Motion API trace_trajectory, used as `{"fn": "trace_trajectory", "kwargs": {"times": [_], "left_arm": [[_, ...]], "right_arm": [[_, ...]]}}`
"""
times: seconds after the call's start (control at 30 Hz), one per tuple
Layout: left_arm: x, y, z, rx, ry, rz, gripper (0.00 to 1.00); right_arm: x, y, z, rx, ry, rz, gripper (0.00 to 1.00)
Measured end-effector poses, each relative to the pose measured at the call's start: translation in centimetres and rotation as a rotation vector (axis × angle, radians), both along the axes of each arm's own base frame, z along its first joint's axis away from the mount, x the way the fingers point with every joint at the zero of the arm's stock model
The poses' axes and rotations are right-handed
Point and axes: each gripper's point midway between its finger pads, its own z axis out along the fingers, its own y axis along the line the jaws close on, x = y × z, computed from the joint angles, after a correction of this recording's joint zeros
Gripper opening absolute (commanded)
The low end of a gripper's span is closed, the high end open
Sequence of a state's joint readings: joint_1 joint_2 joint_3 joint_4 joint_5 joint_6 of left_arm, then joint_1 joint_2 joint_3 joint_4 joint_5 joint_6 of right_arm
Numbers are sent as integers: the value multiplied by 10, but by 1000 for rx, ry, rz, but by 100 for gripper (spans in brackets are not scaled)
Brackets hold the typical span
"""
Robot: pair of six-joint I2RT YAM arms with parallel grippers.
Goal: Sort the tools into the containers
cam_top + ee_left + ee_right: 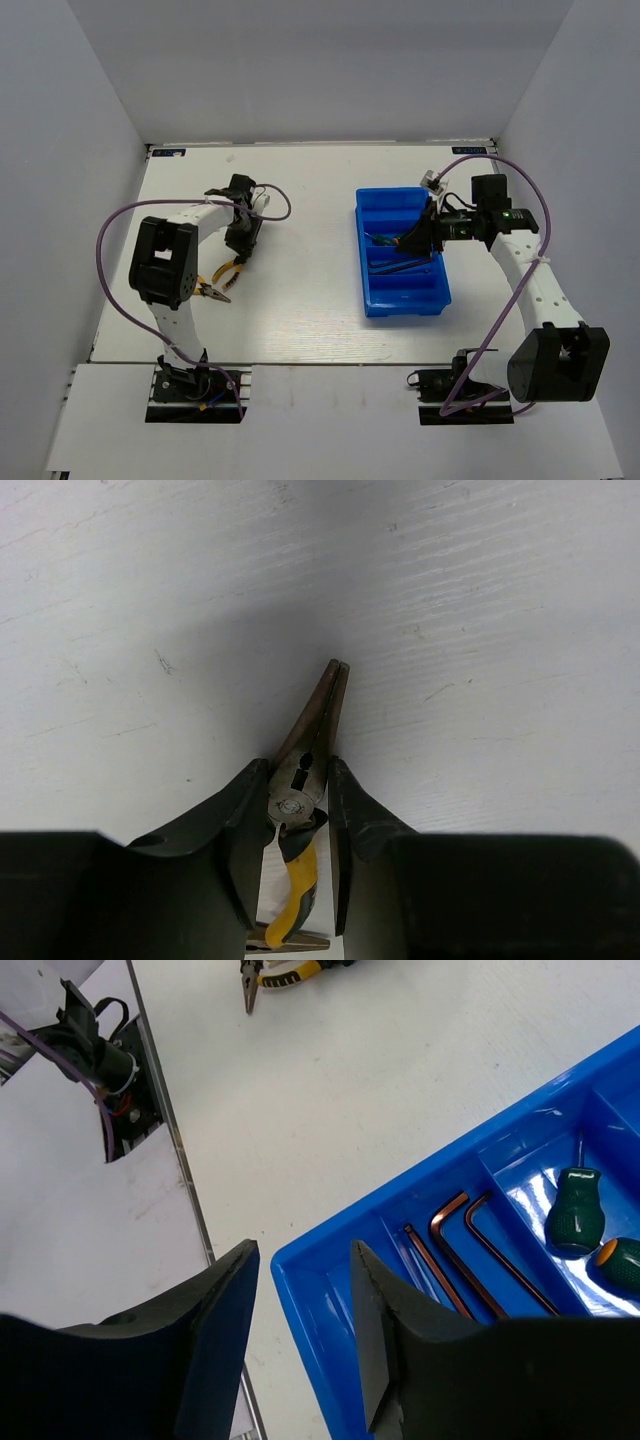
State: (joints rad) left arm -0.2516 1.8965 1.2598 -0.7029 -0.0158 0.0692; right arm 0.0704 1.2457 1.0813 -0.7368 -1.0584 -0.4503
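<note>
The yellow-and-black pliers [298,790] lie between my left gripper's [298,764] fingers, which press on both sides of the pivot; the nose points away over the white table. In the top view the left gripper [240,250] stands over the pliers [222,278] at the left. The blue tray [405,308] sits right of centre. It holds the hex keys [470,1250] in one section and two green screwdrivers [575,1210] in the one beside it. My right gripper [305,1250] is open and empty above the tray, also seen from above [420,235].
A brown metal tip [290,940] shows under the pliers' handle. The table's metal edge strip [170,1130] and the left arm's base with cables [100,1055] lie left of the tray. Purple cables loop from both arms.
</note>
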Motion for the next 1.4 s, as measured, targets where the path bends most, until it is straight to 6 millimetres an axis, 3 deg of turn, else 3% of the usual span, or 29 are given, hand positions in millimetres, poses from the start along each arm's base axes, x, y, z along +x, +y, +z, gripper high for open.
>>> {"fn": "trace_trajectory", "kwargs": {"times": [0.13,0.27,0.6,0.73,1.17,1.3,1.4], "left_arm": [[1,-7,3,-34,3,-8,0],[7,-31,18,-127,-20,-37,0],[13,-92,104,-383,-211,-152,0],[11,-114,129,-453,-264,-202,0],[7,-151,151,-557,-295,-264,0],[6,-178,181,-635,-331,-314,0],[2,-205,209,-716,-372,-364,0]], "right_arm": [[0,-1,-1,6,3,-1,50],[-1,-1,-3,9,13,-2,50],[-2,-3,-8,7,23,-11,50],[0,-4,-7,6,19,-17,50],[3,-6,-11,-10,17,-38,49],[8,-12,-17,-59,5,-91,43],[16,-23,-20,-116,-36,-187,16]]}}
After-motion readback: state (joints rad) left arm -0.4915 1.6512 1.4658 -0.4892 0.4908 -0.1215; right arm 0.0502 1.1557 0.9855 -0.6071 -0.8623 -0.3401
